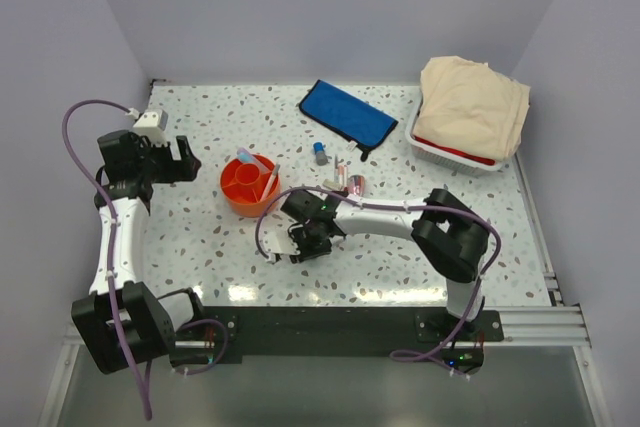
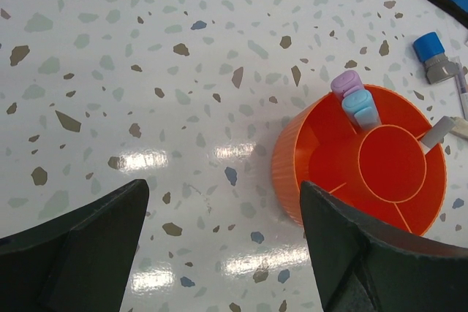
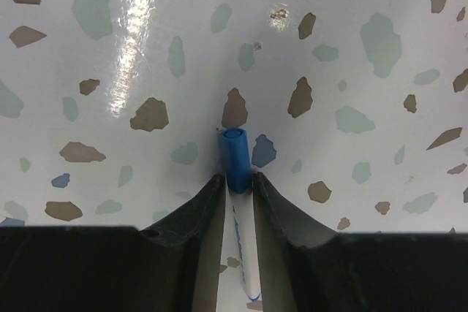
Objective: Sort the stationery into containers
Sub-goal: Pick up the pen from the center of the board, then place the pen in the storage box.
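In the right wrist view a white marker with a blue cap [image 3: 235, 157] lies on the speckled table, and my right gripper [image 3: 238, 179] is shut on it at the base of the cap. From above, the right gripper [image 1: 308, 239] is low on the table, in front of the orange tub [image 1: 248, 185]. The tub [image 2: 292, 158] holds a lilac marker [image 2: 345, 82], a light blue one [image 2: 360, 107] and a white pen [image 2: 439, 133]. My left gripper [image 2: 223, 188] hangs open and holds nothing, left of the tub. The blue pouch [image 1: 347, 114] lies flat at the back.
A blue-capped grey stick [image 1: 320, 153], thin pens [image 1: 340, 172] and a pink tube [image 1: 357, 185] lie right of the tub, in front of the pouch. A white basket [image 1: 455, 152] with a beige cloth [image 1: 472, 105] stands at the back right. Walls close in the table's left, back and right.
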